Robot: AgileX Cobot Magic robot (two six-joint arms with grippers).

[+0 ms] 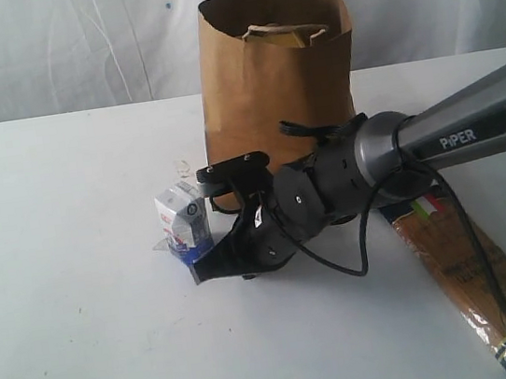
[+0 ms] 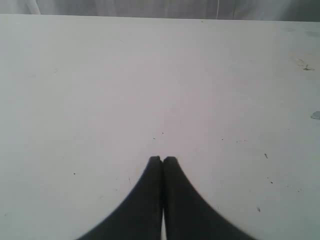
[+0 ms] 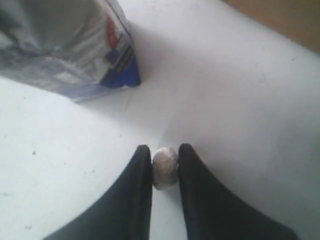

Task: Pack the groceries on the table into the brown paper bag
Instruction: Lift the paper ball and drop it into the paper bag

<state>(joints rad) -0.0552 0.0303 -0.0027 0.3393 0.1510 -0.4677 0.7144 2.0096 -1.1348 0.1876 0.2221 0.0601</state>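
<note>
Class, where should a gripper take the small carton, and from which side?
Probably grip the carton across its two flat side walls, about mid-height, coming from above: it stands upright on the table, its top is free, and the bag stands behind.

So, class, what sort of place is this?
Probably a robotics lab staged for grocery packing: a wide white tabletop, a white curtain backdrop, a grey robot arm and a brown paper bag.
</note>
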